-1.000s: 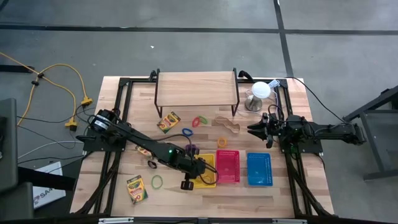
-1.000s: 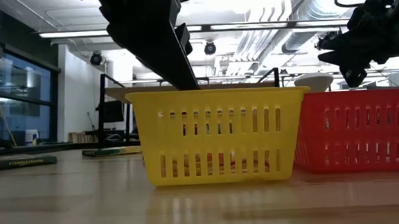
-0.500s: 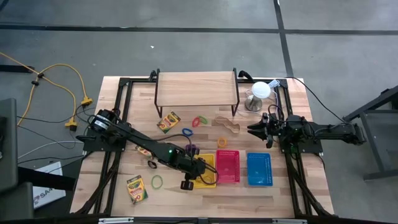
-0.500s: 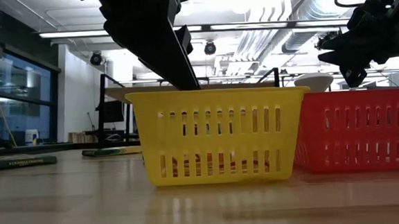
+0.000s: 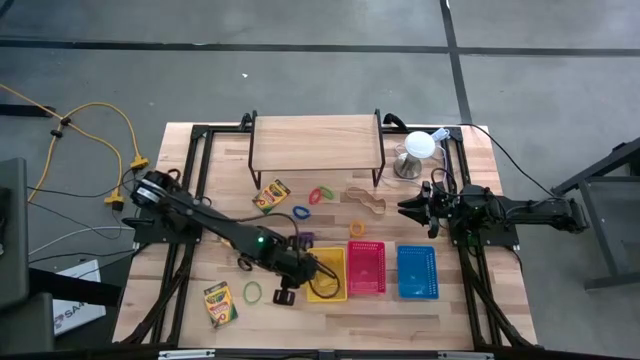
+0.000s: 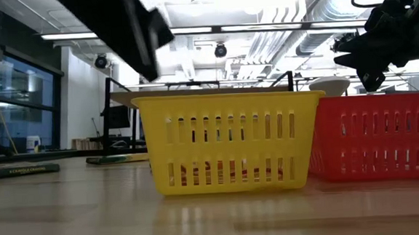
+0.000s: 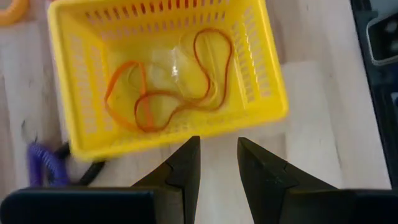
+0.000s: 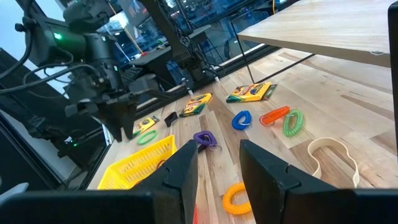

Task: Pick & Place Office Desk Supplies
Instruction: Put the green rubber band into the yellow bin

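Both arms are showing matte black housings built from cylindrical joint sections and slim straight links. The left arm (image 5: 215, 228) is displaying a small green indicator light on its forearm, and a round silver-faced motor cap is sitting at its base joint. The right arm (image 5: 510, 211) is carrying a thin black cable along its link. Each gripper is presenting two flat, dark, tapered fingers (image 7: 181, 171) with smooth, unmarked inner faces.

We see a grey concrete floor (image 5: 300, 70) around the wooden table (image 5: 470, 310), ceiling light strips (image 6: 211, 28) and dark windows (image 6: 15, 100).
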Controlling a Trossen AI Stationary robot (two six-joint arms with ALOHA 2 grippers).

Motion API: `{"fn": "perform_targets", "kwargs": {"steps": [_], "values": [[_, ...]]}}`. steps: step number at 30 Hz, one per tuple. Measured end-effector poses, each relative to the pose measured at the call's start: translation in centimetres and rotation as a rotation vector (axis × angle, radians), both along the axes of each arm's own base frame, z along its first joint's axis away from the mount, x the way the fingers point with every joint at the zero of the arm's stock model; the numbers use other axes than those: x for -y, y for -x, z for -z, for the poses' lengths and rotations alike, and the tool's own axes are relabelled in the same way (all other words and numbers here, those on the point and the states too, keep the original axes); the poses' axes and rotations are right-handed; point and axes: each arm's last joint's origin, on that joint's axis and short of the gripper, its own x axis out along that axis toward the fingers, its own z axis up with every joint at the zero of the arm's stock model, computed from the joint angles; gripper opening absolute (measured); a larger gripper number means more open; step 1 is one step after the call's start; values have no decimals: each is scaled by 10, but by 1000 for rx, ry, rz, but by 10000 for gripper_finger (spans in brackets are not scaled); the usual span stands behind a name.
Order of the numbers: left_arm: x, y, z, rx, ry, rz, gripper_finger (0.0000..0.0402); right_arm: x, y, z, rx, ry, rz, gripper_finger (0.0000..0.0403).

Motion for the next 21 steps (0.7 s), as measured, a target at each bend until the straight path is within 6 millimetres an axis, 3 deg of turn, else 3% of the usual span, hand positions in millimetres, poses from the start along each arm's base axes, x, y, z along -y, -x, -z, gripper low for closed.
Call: {"fn": "perform_targets", "kwargs": {"steps": [9,21], "values": [[8,20,-10,-49,-16,-73,102,0,0,0,0,0,0,107],[29,60,-2,-274,-8,-475,102,0,0,0,0,0,0,107]]}}
